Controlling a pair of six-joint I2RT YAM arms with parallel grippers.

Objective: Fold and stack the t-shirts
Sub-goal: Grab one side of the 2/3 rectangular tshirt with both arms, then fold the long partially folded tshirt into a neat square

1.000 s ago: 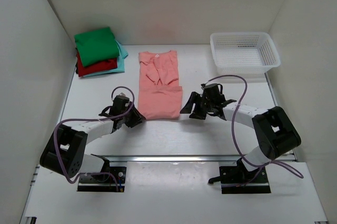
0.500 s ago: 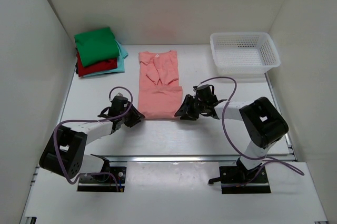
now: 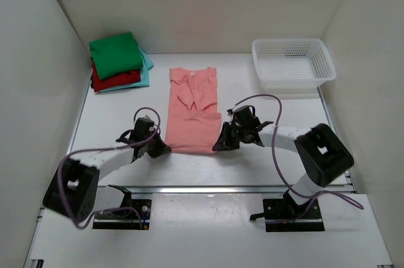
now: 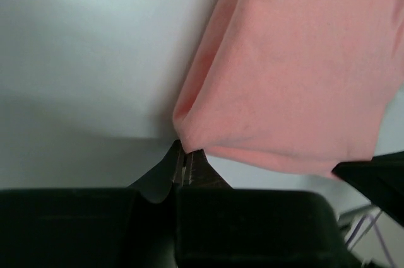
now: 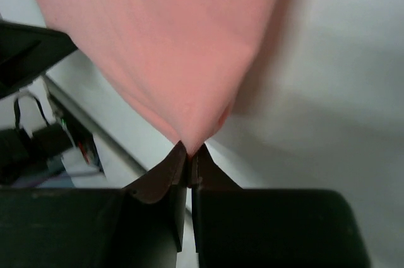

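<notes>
**Now, the salmon-pink short-sleeved cloth t-shirt (image 3: 192, 110) is pinched at both near corners**

From the overhead camera, you see this shirt lying lengthwise in the middle of the white table (image 3: 265, 164). Its collar points to 12 o'clock and a folded edge to 6 o'clock, with the sleeves folded in over the chest. Your left claw (image 3: 161, 149) sits low at the shirt's 7 o'clock corner, and your right claw (image 3: 221, 144) sits low at its 5 o'clock corner. At the table's 10 o'clock, well apart from the pink shirt, rests a stack. The green folded t-shirt (image 3: 115, 53) is on top, the red folded t-shirt (image 3: 113, 81) is under it, and the light teal folded t-shirt (image 3: 146, 66) peeks out at the bottom. The white plastic mesh basket (image 3: 293, 63) stands at 2 o'clock.

From the left wrist camera, you see the fingertips (image 4: 177, 159) pressed together at 6 o'clock with only a thin line between them. The pink corner is caught right at their tips. The cloth fans out toward 1 o'clock and casts a soft shadow on the table at 9 o'clock.

From the right wrist camera, you see those fingertips (image 5: 177, 162) pressed together in the same way. The pink cloth is drawn down to a point between them. It widens toward 11 o'clock, with the table showing at 3 o'clock.
</notes>
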